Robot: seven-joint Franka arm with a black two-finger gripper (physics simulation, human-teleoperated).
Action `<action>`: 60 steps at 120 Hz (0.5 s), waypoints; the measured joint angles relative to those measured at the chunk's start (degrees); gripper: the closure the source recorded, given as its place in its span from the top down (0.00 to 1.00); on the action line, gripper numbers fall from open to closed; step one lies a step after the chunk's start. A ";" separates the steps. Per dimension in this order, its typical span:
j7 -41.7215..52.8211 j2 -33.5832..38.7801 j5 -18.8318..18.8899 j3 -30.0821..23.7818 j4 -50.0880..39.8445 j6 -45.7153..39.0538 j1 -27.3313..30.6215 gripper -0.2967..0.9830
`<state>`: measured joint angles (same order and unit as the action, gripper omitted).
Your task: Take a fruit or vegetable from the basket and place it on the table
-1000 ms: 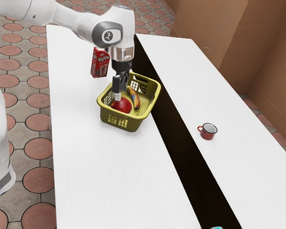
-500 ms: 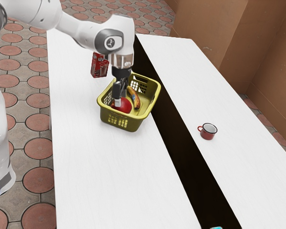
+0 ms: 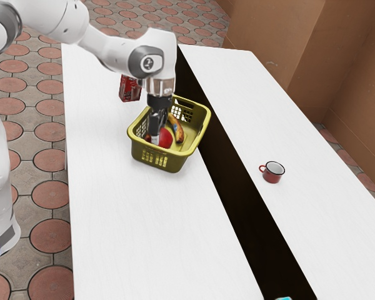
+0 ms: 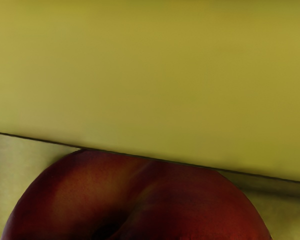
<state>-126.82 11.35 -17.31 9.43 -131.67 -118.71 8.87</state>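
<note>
Because the basket [image 3: 174,164] has raised walls, the gripper [image 3: 155,139] points straight down inside it, at the round red fruit [image 3: 165,138], probably to grasp it. A banana [image 3: 179,132] lies beside that fruit, also in the basket. How far open the gripper is, or whether it holds anything, I cannot tell. Any lift must clear the basket's rim.

The pincer [image 3: 155,138] hangs pointing down. Directly above it is the wrist [image 3: 160,85], nearly upright; the arm [image 3: 103,49] slopes down from higher up, bending over the pincer.
</note>
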 joint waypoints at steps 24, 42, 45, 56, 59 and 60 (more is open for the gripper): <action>0.99 -1.20 -1.41 0.39 -0.01 -0.67 0.02 0.72; 1.78 -1.17 -1.96 0.40 0.01 -0.79 0.01 0.50; 1.96 -1.07 -2.05 0.39 0.01 -0.75 -0.02 0.47; 2.73 -0.10 -2.29 0.39 0.22 -0.45 -0.40 0.38; 2.96 0.40 -2.36 0.39 0.31 -0.33 -0.53 0.36; 3.04 0.58 -2.38 0.39 0.34 -0.29 -0.56 0.36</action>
<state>-123.78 11.94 -19.68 9.82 -131.33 -119.00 8.31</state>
